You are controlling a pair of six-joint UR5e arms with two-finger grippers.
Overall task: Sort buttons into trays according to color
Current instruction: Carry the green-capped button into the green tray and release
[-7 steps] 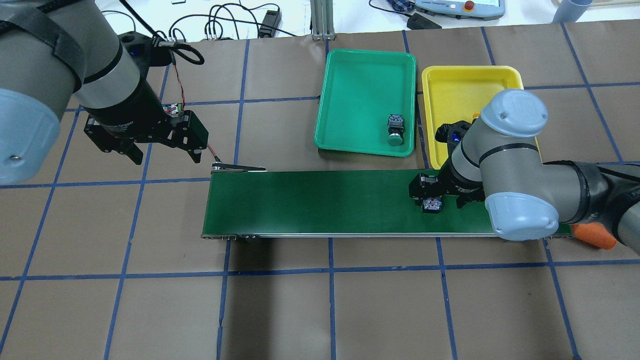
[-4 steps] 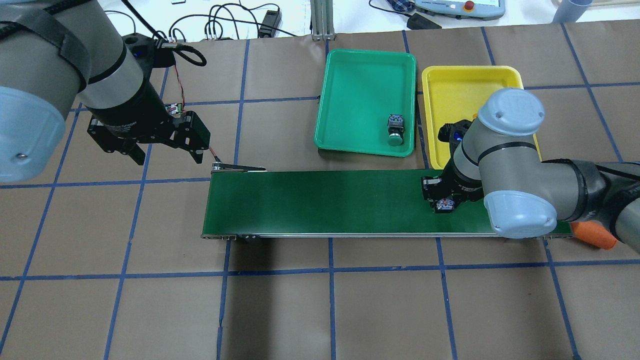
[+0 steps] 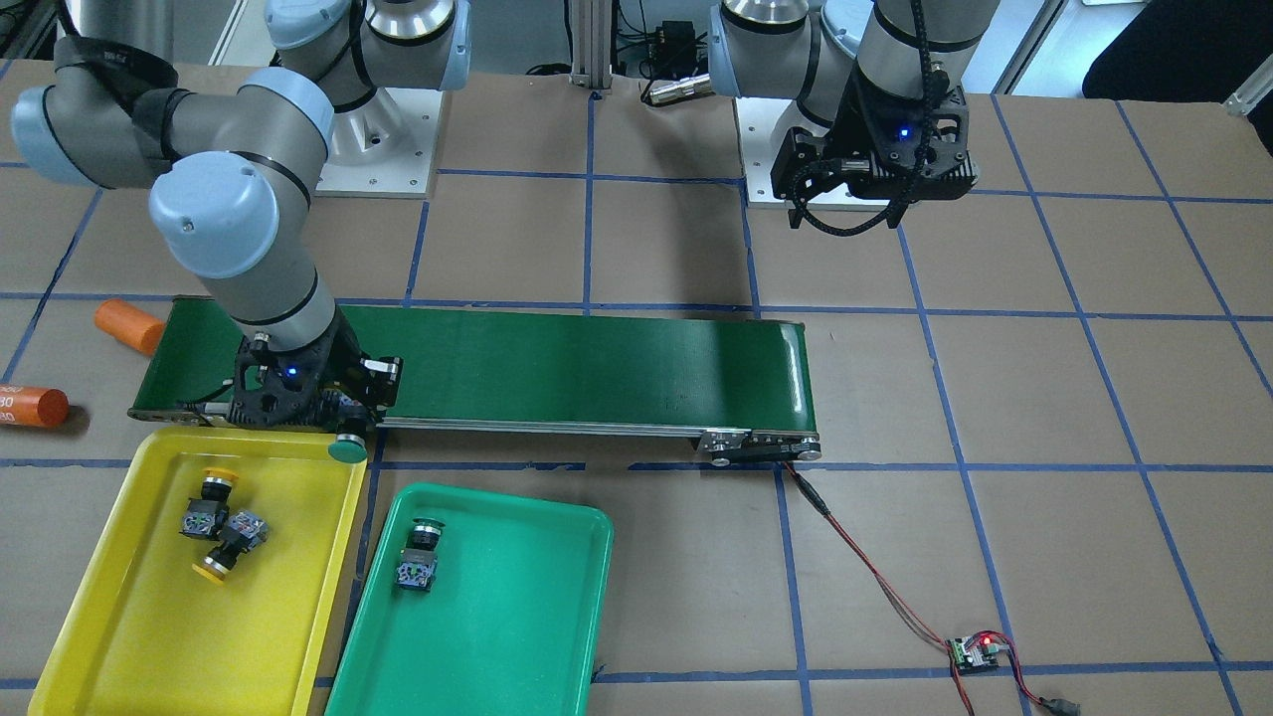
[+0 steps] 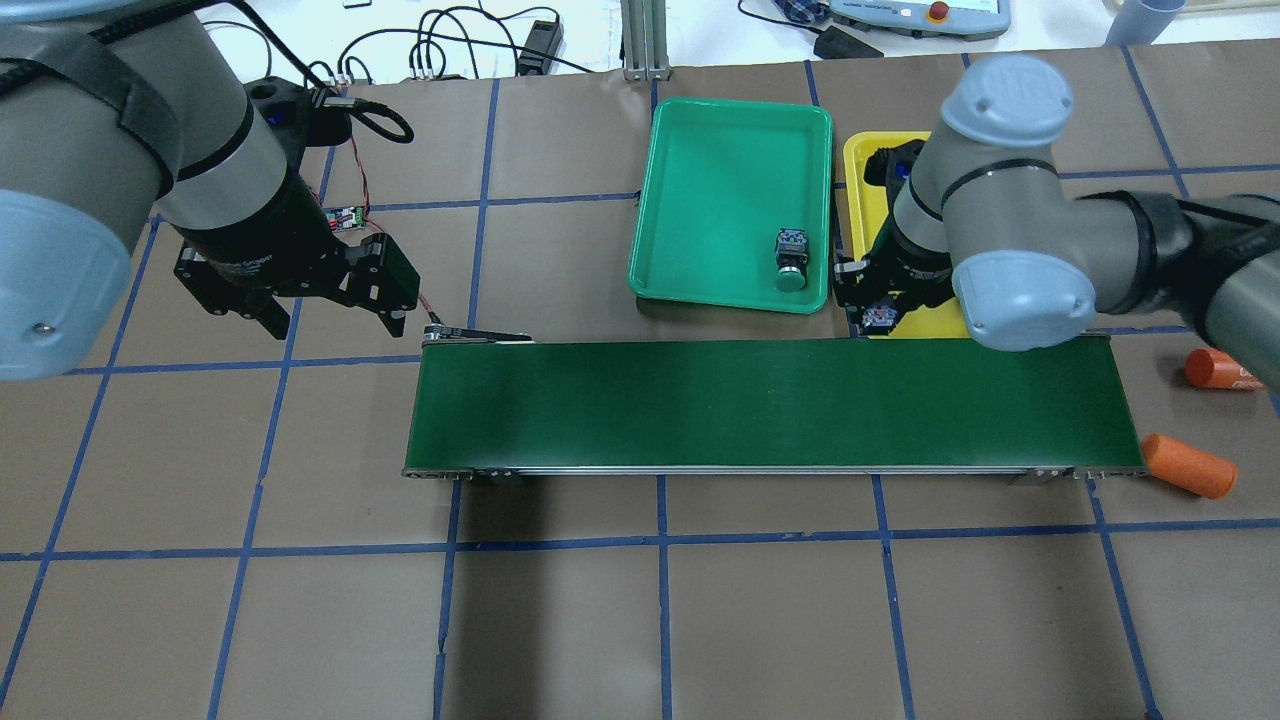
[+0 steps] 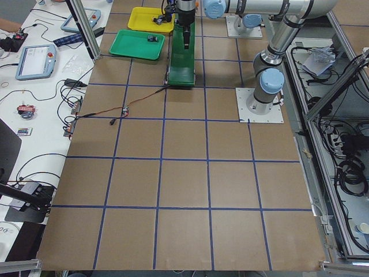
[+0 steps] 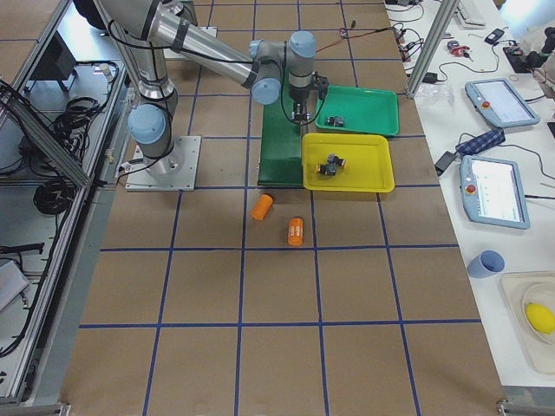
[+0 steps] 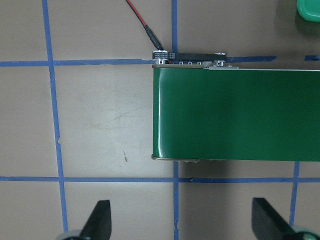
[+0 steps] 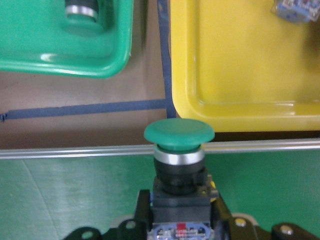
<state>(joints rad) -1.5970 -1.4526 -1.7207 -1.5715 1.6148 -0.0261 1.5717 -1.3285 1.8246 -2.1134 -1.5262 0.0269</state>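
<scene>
My right gripper (image 4: 880, 313) is shut on a green button (image 8: 179, 145), gripping its black switch block with the cap pointing toward the trays. It hangs over the belt's far edge, by the gap between the green tray (image 4: 720, 170) and the yellow tray (image 4: 885, 190). The held cap shows in the front view (image 3: 347, 449) by the yellow tray's corner. Another green button (image 4: 790, 262) lies in the green tray. Two yellow buttons (image 3: 204, 500) (image 3: 229, 547) lie in the yellow tray (image 3: 149, 636). My left gripper (image 4: 330, 318) is open and empty, past the belt's left end.
The dark-green conveyor belt (image 4: 700, 400) runs across the middle of the table. Two orange cylinders (image 4: 1188, 466) (image 4: 1222, 369) lie off its right end. A red-black wire and small circuit board (image 3: 977, 650) lie near the belt's left end.
My right gripper has carried the green button from over the belt toward the far edge by the trays. The left arm has barely moved.
</scene>
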